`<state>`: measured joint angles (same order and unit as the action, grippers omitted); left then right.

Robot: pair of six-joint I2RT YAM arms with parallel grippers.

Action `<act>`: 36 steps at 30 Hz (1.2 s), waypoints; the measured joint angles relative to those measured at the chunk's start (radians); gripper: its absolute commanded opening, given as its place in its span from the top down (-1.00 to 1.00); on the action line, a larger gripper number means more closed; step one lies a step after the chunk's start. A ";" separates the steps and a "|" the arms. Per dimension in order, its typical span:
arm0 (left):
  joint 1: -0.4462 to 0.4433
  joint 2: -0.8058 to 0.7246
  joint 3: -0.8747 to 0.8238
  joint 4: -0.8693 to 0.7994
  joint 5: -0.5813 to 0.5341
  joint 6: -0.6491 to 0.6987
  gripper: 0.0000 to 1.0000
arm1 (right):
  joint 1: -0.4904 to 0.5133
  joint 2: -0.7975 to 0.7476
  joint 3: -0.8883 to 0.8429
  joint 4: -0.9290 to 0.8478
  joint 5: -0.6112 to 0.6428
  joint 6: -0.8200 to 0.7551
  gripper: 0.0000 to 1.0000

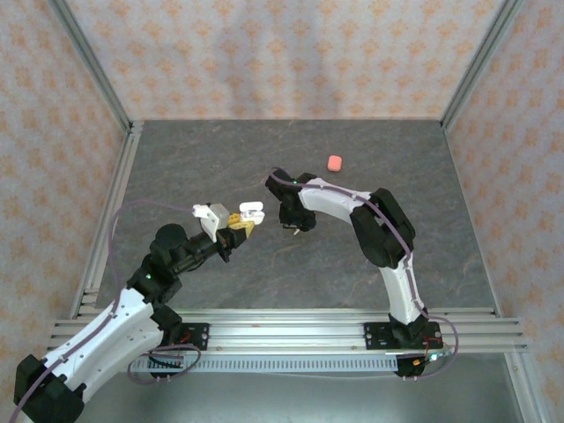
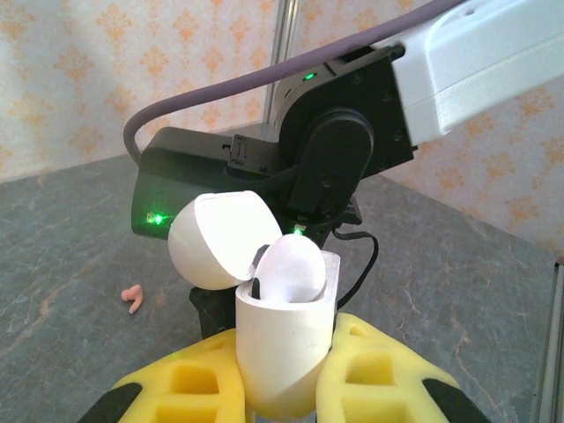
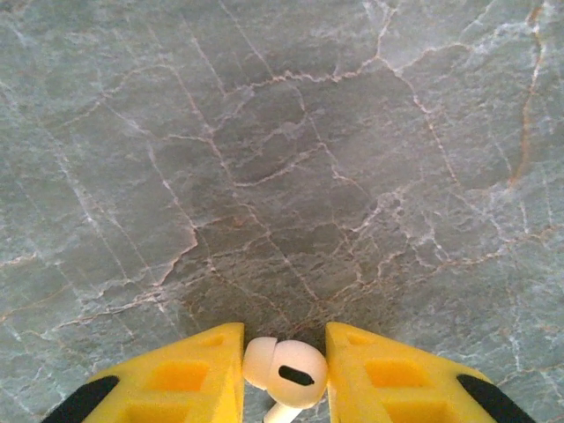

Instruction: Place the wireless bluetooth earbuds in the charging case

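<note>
Right pincer (image 3: 284, 348) straddles white earbud (image 3: 287, 372) at its bulb, left pincer (image 2: 282, 379) clamps open charging case (image 2: 280, 339); earbud looks light, slick, so hold bulb squarely.

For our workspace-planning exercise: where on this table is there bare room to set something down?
Bare: far-left table corner; right strip between right arm and wall. Crowded: centre, where left gripper, white case and right gripper with white earbud sit close.
</note>
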<state>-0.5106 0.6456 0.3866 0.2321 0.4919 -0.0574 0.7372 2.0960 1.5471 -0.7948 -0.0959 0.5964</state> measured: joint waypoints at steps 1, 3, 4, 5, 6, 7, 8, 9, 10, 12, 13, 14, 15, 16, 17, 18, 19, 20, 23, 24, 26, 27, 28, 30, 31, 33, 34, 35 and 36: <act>0.000 0.002 -0.003 -0.001 0.000 -0.002 1.00 | 0.001 -0.005 -0.009 0.008 0.004 -0.006 0.46; 0.000 0.010 -0.002 0.000 0.005 -0.001 1.00 | 0.004 -0.018 -0.026 0.023 0.019 -0.018 0.47; 0.000 0.016 -0.002 -0.001 0.011 0.000 1.00 | 0.004 -0.026 -0.035 0.026 0.028 -0.025 0.49; 0.000 0.025 -0.002 -0.001 0.020 0.003 1.00 | 0.004 -0.036 -0.045 0.026 0.038 -0.032 0.50; 0.000 0.033 -0.002 -0.001 0.026 0.003 1.00 | 0.004 -0.046 -0.052 0.026 0.047 -0.037 0.51; 0.000 0.043 -0.002 0.000 0.029 0.003 1.00 | 0.003 -0.059 -0.061 0.027 0.056 -0.044 0.51; 0.000 0.051 -0.002 0.003 0.031 0.003 1.00 | 0.003 -0.073 -0.069 0.031 0.066 -0.049 0.51; 0.000 0.057 -0.003 0.007 0.032 0.002 1.00 | 0.004 -0.084 -0.074 0.034 0.074 -0.053 0.52; 0.000 0.063 -0.004 0.019 0.032 0.002 1.00 | 0.004 -0.099 -0.080 0.040 0.080 -0.059 0.52; 0.000 0.071 -0.005 0.042 0.032 -0.002 1.00 | 0.004 -0.129 -0.093 0.055 0.093 -0.072 0.52; 0.000 0.074 -0.005 0.051 0.032 -0.002 1.00 | 0.004 -0.140 -0.099 0.060 0.096 -0.075 0.52; 0.000 0.078 -0.005 0.064 0.032 -0.003 1.00 | 0.004 -0.153 -0.104 0.066 0.101 -0.081 0.52; 0.000 0.080 -0.007 0.074 0.032 -0.003 1.00 | 0.004 -0.162 -0.107 0.071 0.105 -0.084 0.52; -0.001 0.081 -0.011 0.084 0.032 -0.005 1.00 | 0.005 -0.172 -0.111 0.078 0.109 -0.090 0.53; -0.004 0.082 -0.016 0.094 0.032 -0.005 1.00 | 0.005 -0.183 -0.116 0.084 0.113 -0.096 0.53; -0.007 0.082 -0.019 0.098 0.032 -0.005 1.00 | 0.006 -0.194 -0.120 0.088 0.118 -0.101 0.53; -0.008 0.082 -0.023 0.102 0.033 -0.005 1.00 | 0.007 -0.206 -0.126 0.093 0.121 -0.104 0.53; -0.013 0.082 -0.026 0.104 0.032 -0.005 1.00 | 0.009 -0.221 -0.132 0.100 0.126 -0.109 0.54; -0.014 0.082 -0.037 0.121 0.032 -0.005 1.00 | 0.011 -0.272 -0.153 0.119 0.134 -0.120 0.54; -0.017 0.082 -0.039 0.126 0.032 -0.005 1.00 | 0.011 -0.288 -0.158 0.124 0.135 -0.124 0.54; -0.026 0.082 -0.047 0.143 0.028 -0.005 1.00 | 0.013 -0.331 -0.171 0.142 0.139 -0.135 0.54; -0.031 0.082 -0.050 0.148 0.025 -0.005 1.00 | 0.013 -0.349 -0.175 0.150 0.141 -0.140 0.54; -0.037 0.082 -0.053 0.155 0.023 -0.005 1.00 | 0.013 -0.370 -0.182 0.161 0.142 -0.148 0.54; -0.048 0.082 -0.054 0.164 0.013 -0.005 1.00 | 0.013 -0.409 -0.190 0.176 0.142 -0.163 0.54; -0.054 0.082 -0.054 0.170 0.006 -0.004 1.00 | 0.013 -0.429 -0.194 0.189 0.142 -0.171 0.54; -0.063 0.082 -0.054 0.182 -0.004 -0.002 1.00 | 0.013 -0.460 -0.199 0.204 0.142 -0.185 0.55; -0.066 0.084 -0.054 0.187 -0.007 -0.001 1.00 | 0.013 -0.476 -0.202 0.213 0.142 -0.192 0.55; -0.070 0.085 -0.054 0.191 -0.011 -0.001 1.00 | 0.013 -0.494 -0.205 0.220 0.141 -0.200 0.55; -0.072 0.089 -0.054 0.193 -0.015 -0.001 1.00 | 0.013 -0.507 -0.209 0.227 0.141 -0.206 0.55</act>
<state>-0.5831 0.7345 0.3328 0.4252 0.4767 -0.0582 0.7502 1.5894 1.3384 -0.5674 0.0452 0.3901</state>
